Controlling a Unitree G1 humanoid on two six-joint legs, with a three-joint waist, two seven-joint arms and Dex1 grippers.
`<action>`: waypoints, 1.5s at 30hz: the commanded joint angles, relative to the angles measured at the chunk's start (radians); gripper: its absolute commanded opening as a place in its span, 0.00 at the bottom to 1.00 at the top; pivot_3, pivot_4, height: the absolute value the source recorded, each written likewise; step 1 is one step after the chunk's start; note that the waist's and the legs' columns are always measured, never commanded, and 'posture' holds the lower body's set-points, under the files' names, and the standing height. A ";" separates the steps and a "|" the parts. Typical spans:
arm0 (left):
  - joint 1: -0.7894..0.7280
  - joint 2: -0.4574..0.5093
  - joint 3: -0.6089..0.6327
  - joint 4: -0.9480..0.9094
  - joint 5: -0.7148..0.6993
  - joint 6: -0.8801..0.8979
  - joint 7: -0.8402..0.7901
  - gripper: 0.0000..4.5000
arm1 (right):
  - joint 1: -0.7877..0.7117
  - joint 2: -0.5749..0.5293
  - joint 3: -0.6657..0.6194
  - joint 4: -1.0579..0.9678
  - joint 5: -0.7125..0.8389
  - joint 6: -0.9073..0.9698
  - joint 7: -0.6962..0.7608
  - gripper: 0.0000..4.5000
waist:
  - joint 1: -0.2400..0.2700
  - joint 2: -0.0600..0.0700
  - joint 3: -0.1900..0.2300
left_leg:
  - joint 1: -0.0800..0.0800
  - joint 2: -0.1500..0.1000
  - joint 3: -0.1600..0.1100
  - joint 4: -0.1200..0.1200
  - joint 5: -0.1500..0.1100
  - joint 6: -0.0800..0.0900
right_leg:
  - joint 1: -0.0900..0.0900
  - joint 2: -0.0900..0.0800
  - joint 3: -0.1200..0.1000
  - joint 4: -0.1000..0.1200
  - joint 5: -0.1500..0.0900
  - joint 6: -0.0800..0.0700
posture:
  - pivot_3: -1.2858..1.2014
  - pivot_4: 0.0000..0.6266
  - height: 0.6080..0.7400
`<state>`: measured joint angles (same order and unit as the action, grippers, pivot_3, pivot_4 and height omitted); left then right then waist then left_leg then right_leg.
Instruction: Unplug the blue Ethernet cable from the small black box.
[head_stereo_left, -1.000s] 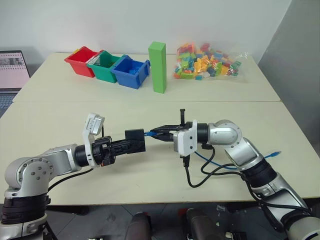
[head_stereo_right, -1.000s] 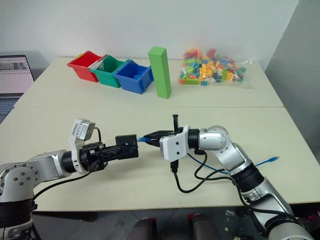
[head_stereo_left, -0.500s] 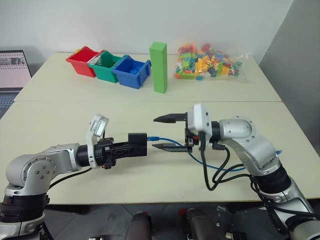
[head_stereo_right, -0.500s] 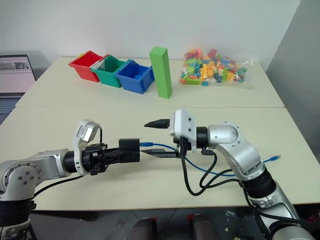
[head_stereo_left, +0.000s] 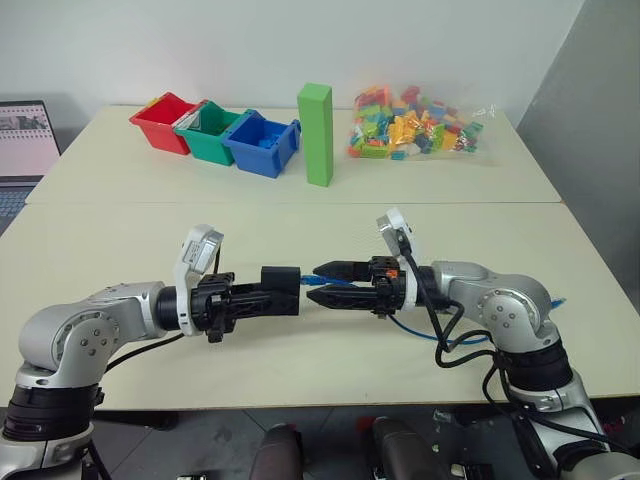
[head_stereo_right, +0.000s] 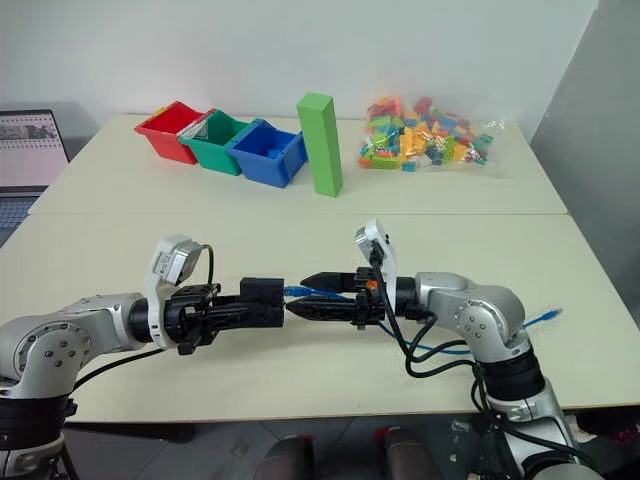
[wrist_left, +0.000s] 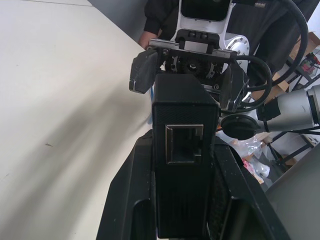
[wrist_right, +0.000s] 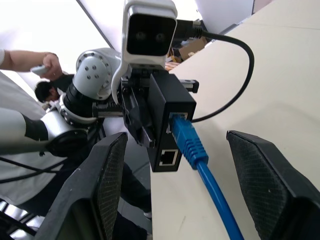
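Observation:
My left gripper is shut on the small black box and holds it well above the table, its free port facing the left wrist camera. The blue Ethernet cable is plugged into the box's side; its plug sits in the upper port. My right gripper is open and points at the box, one finger on each side of the plug without touching it. The cable trails back under the right arm to its loose end on the table.
At the back of the table stand a red bin, a green bin, a blue bin, an upright green block and a bag of colourful bricks. A laptop is at far left. A person stands behind.
The right gripper let go of the plug, opened wide and rolled about its own line. Its fingers now straddle the plug close to the box. The left gripper and box shifted slightly to the right.

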<state>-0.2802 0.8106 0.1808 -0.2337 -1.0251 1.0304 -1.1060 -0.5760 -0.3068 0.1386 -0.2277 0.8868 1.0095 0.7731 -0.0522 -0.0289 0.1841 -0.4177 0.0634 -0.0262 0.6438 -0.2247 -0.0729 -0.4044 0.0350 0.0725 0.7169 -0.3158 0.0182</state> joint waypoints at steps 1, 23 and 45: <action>-0.004 0.018 -0.004 -0.035 0.009 -0.027 -0.028 0.18 | -0.027 0.017 -0.021 0.000 0.029 0.014 -0.003 0.74 | -0.001 0.000 0.000 | 0.000 0.000 0.000 0.000 0.000 0.000 | 0.000 0.000 0.000 0.000 0.000 0.000 | 0.52 0.24 1.00; 0.004 0.018 -0.013 -0.038 0.028 -0.052 -0.035 0.18 | -0.039 0.013 0.015 0.015 -0.022 0.002 0.031 0.74 | -0.003 0.000 0.000 | 0.000 0.000 0.000 0.000 0.000 0.000 | 0.000 0.000 0.000 -0.001 0.000 0.000 | 0.52 0.24 1.00; 0.009 0.001 -0.018 -0.045 0.032 -0.061 -0.048 0.18 | -0.057 0.004 0.030 0.012 -0.042 0.009 0.072 0.02 | -0.003 0.000 0.000 | 0.000 0.000 0.000 -0.001 0.000 0.000 | 0.000 0.000 0.000 -0.001 0.000 0.000 | 0.52 0.24 1.00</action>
<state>-0.2677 0.8152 0.1604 -0.2451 -0.9831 0.9848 -1.1463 -0.6098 -0.3033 0.1633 -0.1913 0.8446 1.0184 0.8417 -0.0556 -0.0286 0.1842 -0.4181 0.0635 -0.0261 0.6430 -0.2248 -0.0729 -0.4047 0.0352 0.0725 0.7157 -0.3160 0.0184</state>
